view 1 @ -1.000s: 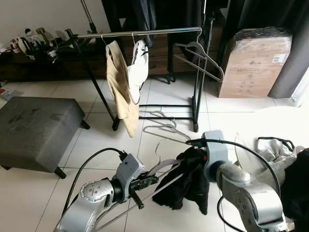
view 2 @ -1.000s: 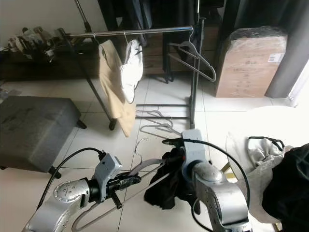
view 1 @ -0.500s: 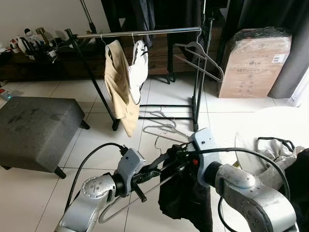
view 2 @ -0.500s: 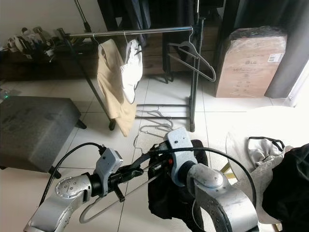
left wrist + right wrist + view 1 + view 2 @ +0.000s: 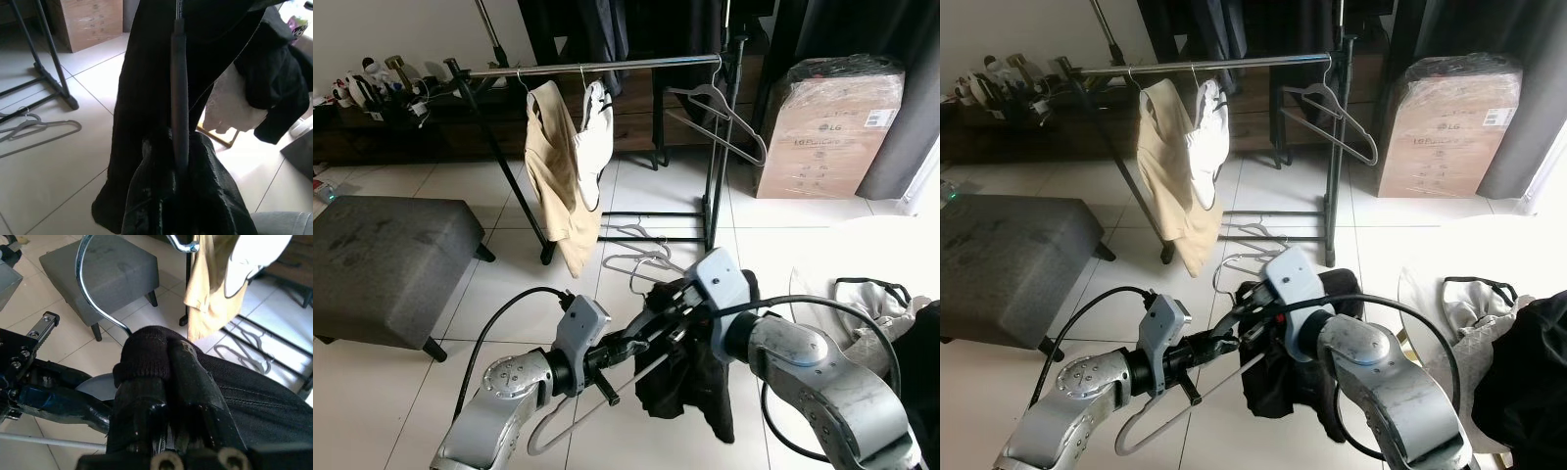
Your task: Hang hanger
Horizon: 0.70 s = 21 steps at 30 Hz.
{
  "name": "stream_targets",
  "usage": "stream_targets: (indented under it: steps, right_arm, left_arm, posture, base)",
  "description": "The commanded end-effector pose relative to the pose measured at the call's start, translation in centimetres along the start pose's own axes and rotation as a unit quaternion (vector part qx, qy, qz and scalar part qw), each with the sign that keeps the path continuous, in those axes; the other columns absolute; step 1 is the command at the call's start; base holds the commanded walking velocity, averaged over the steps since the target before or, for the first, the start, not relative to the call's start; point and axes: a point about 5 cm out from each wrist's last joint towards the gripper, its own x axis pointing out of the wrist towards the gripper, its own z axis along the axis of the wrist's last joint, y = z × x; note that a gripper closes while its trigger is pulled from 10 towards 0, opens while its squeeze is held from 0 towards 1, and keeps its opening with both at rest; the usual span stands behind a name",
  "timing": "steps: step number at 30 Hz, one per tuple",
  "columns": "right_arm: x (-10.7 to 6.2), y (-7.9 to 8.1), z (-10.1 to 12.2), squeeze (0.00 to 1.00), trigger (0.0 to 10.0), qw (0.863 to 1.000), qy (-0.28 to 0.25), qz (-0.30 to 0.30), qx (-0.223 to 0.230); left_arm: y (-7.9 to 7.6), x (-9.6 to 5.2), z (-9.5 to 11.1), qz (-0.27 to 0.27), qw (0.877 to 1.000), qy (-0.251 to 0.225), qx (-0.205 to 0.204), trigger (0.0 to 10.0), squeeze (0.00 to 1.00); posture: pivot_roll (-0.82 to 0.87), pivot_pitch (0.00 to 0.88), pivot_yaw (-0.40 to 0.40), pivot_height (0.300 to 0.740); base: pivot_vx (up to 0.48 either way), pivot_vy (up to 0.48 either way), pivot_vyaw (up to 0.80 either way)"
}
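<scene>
Both arms meet low over the tiled floor (image 5: 509, 284), in front of the clothes rail (image 5: 597, 67). The left gripper (image 5: 628, 345) is clamped on the grey hanger (image 5: 570, 433), pinching its lower bar — the left wrist view shows that bar (image 5: 179, 98) running straight out between the closed fingers, with a black garment (image 5: 146, 98) hanging behind it. The right gripper (image 5: 671, 305) is closed on the same black garment at the hanger's neck; the right wrist view shows dark knit fabric (image 5: 144, 355) bunched between its fingers (image 5: 190, 377) and the chrome hook (image 5: 90, 289) curving up from them, detail the eye views leave hidden. From the head camera the hanger sits tilted between the two grippers, well short of the rail, the garment draped below the right gripper. On the rail hang a tan garment (image 5: 553, 181), a white one (image 5: 595, 142) and an empty grey hanger (image 5: 720, 117). More hangers (image 5: 641, 257) lie on the floor by the rail's base. A grey ottoman (image 5: 391, 259) stands to the left, a cardboard box (image 5: 827, 122) to the right — and clothes (image 5: 876, 304) lie heaped on a white surface at the right edge.
</scene>
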Motion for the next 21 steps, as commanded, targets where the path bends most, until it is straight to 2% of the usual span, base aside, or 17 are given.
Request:
stream_targets:
  steps: [1, 2, 5, 7, 10, 15, 19, 21]
  right_arm:
    - [0.6, 1.7, 0.7, 0.00, 10.0, 0.998, -0.013, 0.056, -0.034]
    - [0.8, 1.6, 0.4, 0.00, 10.0, 0.996, 0.000, 0.062, -0.056]
    - [0.8, 1.7, 0.3, 0.00, 10.0, 0.996, 0.004, 0.072, -0.058]
    - [0.2, 2.9, 0.6, 0.00, 10.0, 0.990, -0.006, 0.120, -0.067]
    - [-0.6, 4.0, 0.7, 0.00, 10.0, 0.984, -0.018, 0.161, -0.079]
    - [-1.4, 5.3, 0.8, 0.00, 10.0, 0.975, -0.030, 0.207, -0.080]
    - [-1.2, 4.9, 0.5, 0.00, 10.0, 0.978, -0.020, 0.191, -0.085]
    - [-0.4, 3.1, -0.5, 0.00, 10.0, 0.989, 0.010, 0.120, -0.080]
  left_arm:
    - [-0.6, 0.0, 0.9, -0.025, 1.000, -0.018, -0.003, 10.0, 0.00]
    - [-0.8, -0.1, 1.1, -0.035, 0.999, -0.019, -0.002, 10.0, 0.00]
    - [-0.8, -0.1, 1.3, -0.034, 0.999, -0.024, 0.001, 10.0, 0.00]
    - [-0.6, 0.1, 1.6, -0.023, 0.999, -0.036, -0.001, 10.0, 0.00]
    - [-0.8, 0.4, 1.7, -0.022, 0.999, -0.039, -0.002, 10.0, 0.00]
    - [-0.9, 0.6, 1.6, -0.019, 0.999, -0.040, -0.002, 10.0, 0.00]
    - [-0.7, 0.6, 1.7, -0.013, 0.999, -0.043, 0.000, 10.0, 0.00]
    - [-0.6, 0.6, 1.8, -0.007, 0.999, -0.046, 0.001, 10.0, 0.00]
  posture:
    - [-0.10, 0.152, 0.092, 0.740]
    - [-0.10, 0.152, 0.092, 0.740]
    - [-0.10, 0.151, 0.092, 0.740]
    - [-0.10, 0.150, 0.090, 0.740]
    - [-0.11, 0.150, 0.090, 0.740]
    - [-0.11, 0.146, 0.091, 0.740]
    - [-0.11, 0.146, 0.091, 0.740]
    - [-0.11, 0.145, 0.091, 0.740]
  base:
    - [0.000, 0.000, 0.00]
    - [0.000, 0.000, 0.00]
    - [0.000, 0.000, 0.00]
    - [0.000, 0.000, 0.00]
    - [0.000, 0.000, 0.00]
    - [0.000, 0.000, 0.00]
    - [0.000, 0.000, 0.00]
    - [0.000, 0.000, 0.00]
